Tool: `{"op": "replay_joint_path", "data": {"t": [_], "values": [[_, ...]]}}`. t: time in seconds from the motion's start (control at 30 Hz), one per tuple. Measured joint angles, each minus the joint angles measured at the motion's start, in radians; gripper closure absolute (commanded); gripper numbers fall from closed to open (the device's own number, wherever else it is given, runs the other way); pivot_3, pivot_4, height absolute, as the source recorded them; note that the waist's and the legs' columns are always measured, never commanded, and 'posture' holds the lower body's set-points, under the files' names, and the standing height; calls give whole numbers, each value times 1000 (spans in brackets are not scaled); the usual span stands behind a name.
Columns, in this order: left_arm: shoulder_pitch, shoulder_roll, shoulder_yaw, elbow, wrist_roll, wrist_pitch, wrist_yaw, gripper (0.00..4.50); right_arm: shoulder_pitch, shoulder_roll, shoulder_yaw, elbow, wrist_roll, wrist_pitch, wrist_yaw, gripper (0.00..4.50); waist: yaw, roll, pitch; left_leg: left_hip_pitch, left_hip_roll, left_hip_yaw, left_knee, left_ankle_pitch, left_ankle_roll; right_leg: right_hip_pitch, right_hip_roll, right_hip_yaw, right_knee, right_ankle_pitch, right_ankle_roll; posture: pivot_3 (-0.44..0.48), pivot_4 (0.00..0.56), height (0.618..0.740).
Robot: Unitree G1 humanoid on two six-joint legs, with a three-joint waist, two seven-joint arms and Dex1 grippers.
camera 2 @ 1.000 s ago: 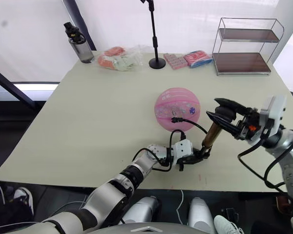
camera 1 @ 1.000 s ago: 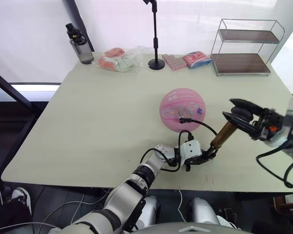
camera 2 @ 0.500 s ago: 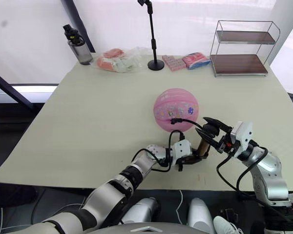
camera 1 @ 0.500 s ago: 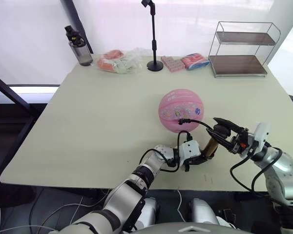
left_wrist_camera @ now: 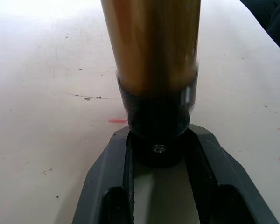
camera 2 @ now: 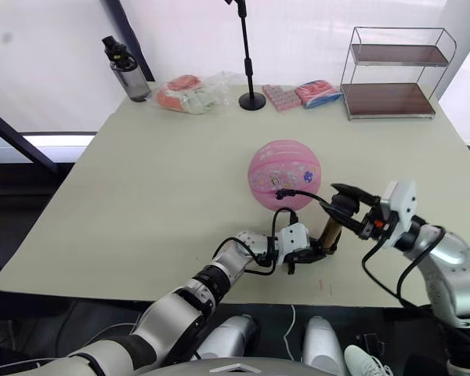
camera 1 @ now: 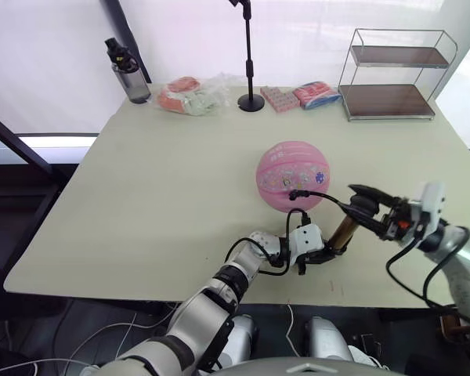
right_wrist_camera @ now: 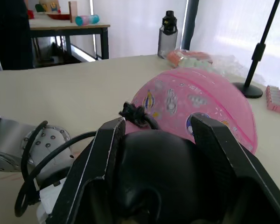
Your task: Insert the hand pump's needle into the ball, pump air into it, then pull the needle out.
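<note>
Ball [camera 1: 292, 176] sits mid-worktop, round, hose end at its near side; needle itself too small for us to see. Left fingers [left_wrist_camera: 114, 186] clamp hand pump [camera 1: 345, 229] base near front edge; right fingers [right_wrist_camera: 107, 158] grip T-handle [right_wrist_camera: 158, 172]. We judge pumping step; next: stroke handle straight along cylinder.

Pale table [camera 1: 164, 188] beneath bright windows [camera 1: 180, 31]

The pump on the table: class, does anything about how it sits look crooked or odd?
The pump stands tilted, not upright: the left gripper clamps its bottom end at the table, the right gripper grips its handle. Its hose loops up to the ball. Nothing looks spilled or damaged.
</note>
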State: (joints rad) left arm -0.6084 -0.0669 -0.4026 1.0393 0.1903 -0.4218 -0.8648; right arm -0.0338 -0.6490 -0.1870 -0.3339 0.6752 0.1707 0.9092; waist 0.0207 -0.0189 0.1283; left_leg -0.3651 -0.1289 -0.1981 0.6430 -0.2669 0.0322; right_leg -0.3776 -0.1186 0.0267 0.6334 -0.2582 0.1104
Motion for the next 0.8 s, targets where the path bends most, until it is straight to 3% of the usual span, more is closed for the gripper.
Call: {"op": "replay_joint_path", "data": {"t": [0.43,0.8], "values": [[-2,0,0,-2,0,0,-4,3411,-155,-154,-201,-129,268,218,-46,2586,3,-3,5,-1,0,0,0,0,0,0,0,-1,-1,0,0,0,150,736],[-2,-1,-2,-6,2,0,-5,3411,-145,-133,-205,-148,249,232,-51,2586,5,-2,6,-1,0,0,0,0,0,-1,0,-1,-1,0,0,0,150,736]]}}
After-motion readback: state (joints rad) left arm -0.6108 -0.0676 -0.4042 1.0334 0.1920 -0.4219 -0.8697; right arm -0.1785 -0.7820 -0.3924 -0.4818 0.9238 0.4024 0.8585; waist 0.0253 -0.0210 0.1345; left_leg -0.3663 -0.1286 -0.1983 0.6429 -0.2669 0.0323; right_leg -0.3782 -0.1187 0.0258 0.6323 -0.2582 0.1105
